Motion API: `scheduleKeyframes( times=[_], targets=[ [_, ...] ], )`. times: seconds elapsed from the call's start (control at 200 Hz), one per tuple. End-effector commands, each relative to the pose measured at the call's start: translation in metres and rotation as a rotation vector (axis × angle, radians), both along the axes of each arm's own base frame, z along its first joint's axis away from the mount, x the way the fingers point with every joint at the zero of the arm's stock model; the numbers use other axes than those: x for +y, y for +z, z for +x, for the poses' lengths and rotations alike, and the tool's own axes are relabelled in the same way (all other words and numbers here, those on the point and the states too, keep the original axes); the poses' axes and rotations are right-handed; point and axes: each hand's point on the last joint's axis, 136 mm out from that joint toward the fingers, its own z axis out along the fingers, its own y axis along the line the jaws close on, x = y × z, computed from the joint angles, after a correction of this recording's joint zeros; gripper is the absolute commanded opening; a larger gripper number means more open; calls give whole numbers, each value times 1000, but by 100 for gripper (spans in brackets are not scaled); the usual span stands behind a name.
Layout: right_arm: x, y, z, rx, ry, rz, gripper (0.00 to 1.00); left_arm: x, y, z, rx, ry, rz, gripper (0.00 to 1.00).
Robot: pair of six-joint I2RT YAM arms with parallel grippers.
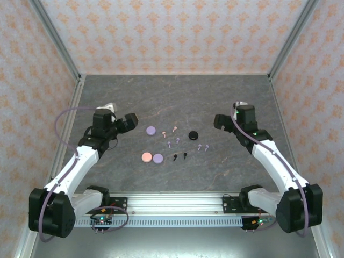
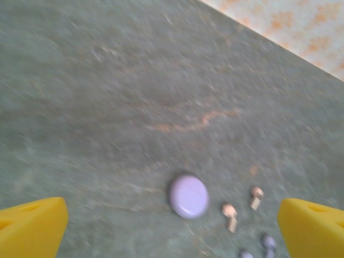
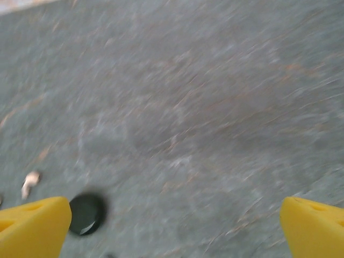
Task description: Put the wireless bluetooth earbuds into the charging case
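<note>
A dark grey, stone-patterned table [image 1: 177, 97] stands inside patterned walls, and two white-and-black robot arms reach over it from its near edge. Near the middle lies a round black disc [image 1: 193, 135], the landmark for everything below.

The left gripper [image 1: 128, 121] hangs above the table well to the left of the black disc, its yellow-tipped jaws spread wide and holding nothing. The right gripper [image 1: 219, 121] hangs to the right of the black disc and a little beyond it, jaws likewise wide apart and empty.

The tiny stemmed earbuds lie loose on the table in pairs:
- The pink earbuds [image 1: 174, 128] are just left of the black disc.
- One purple pair [image 1: 178, 140] is left of the disc and slightly nearer the arms.
- The other purple pair [image 1: 199, 147] is just right of the disc and nearer the arms.
- The black earbuds [image 1: 185, 156] lie nearer the arms than the disc, slightly to its left.

A far purple disc [image 1: 151, 130] sits left of the black disc, past the pink earbuds. A pink disc [image 1: 146, 157] and a near purple disc [image 1: 158, 158] touch side by side, left of the black disc and closer to the arms.
</note>
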Motion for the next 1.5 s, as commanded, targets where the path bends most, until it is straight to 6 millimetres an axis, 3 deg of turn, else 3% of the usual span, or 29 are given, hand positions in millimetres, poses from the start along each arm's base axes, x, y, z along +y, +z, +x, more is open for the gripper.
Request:
scheduleKeyframes(
  times=[0.0,0.125,0.275,0.716,0.986,1.266,1.496],
  targets=[
    [32,-13,-22,124,114,-39,100,-26,4,-6,41,-45,-129,100],
    [62,-34,-26,207,213,-109,97,-40,4,-4,35,-68,-186,100],
    [90,-59,-23,286,305,-221,93,-43,7,-5,32,-76,-184,100],
    [124,-124,5,429,400,-303,79,-35,3,-12,40,-58,-138,100],
    [129,-138,15,460,406,-320,67,-35,0,-11,50,-57,-135,100],
    [130,-149,7,497,417,-309,62,-33,-1,-11,55,-54,-128,100],
    [129,-144,3,483,426,-298,51,-35,0,-11,57,-66,-129,100]
  ],
)
